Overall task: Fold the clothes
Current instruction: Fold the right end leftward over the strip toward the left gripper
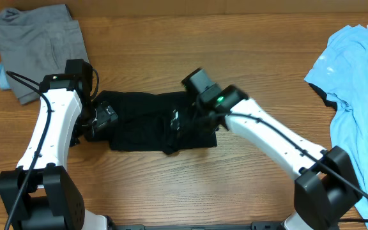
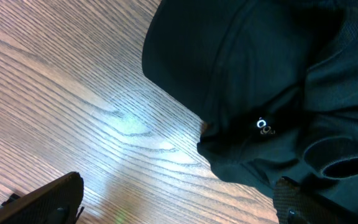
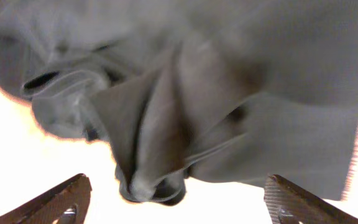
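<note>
The black shirt [image 1: 145, 121] lies bunched in a rough rectangle at the middle of the table. My left gripper [image 1: 98, 118] is at its left edge. In the left wrist view that gripper [image 2: 176, 208] stands wide open over bare wood, the shirt [image 2: 260, 74] fills the upper right, and one finger [image 2: 297, 202] sits at the cloth's edge. My right gripper [image 1: 184, 118] is over the shirt's right part. In its own view it [image 3: 176, 205] is open, and a rumpled fold of the shirt [image 3: 154, 180] lies just ahead, touching neither finger.
A grey garment [image 1: 40, 45] lies folded at the back left corner. A light blue T-shirt [image 1: 356, 89] is spread along the right edge. Bare wooden table [image 1: 171, 57] surrounds the black shirt.
</note>
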